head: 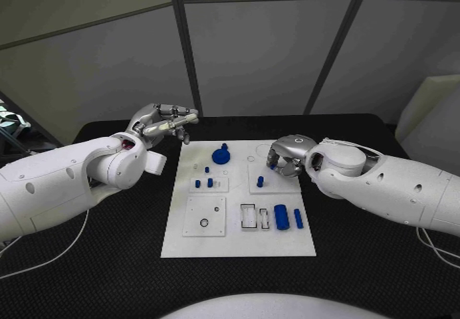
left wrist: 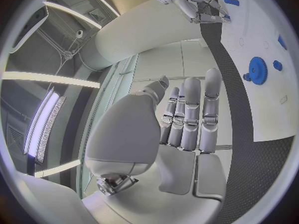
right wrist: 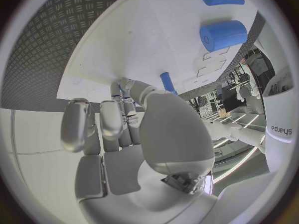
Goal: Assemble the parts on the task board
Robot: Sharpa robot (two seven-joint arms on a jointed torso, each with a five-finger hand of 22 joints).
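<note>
Leftmost, the left robot hand (head: pixel 165 123) hovers off the far left corner of the task board (head: pixel 240 246), its fingers straight, slightly apart and holding nothing; judged from this, it is parked clear of the work so the other arm has room. On the board itself, a blue gear (head: pixel 221 156) sits near the far edge, small blue pegs (head: pixel 203 182) stand in a raised plate below it, and a blue cylinder (head: pixel 281 216) with a thinner blue pin (head: pixel 298 218) lies toward the near right, apparently staged for later insertion. Further right, the right robot hand (head: pixel 286 158) bends down over the board's far right part, fingers curled toward a short blue peg (head: pixel 260 181); whether it touches the peg cannot be told. All rests on the black surface (head: pixel 115 266).
</note>
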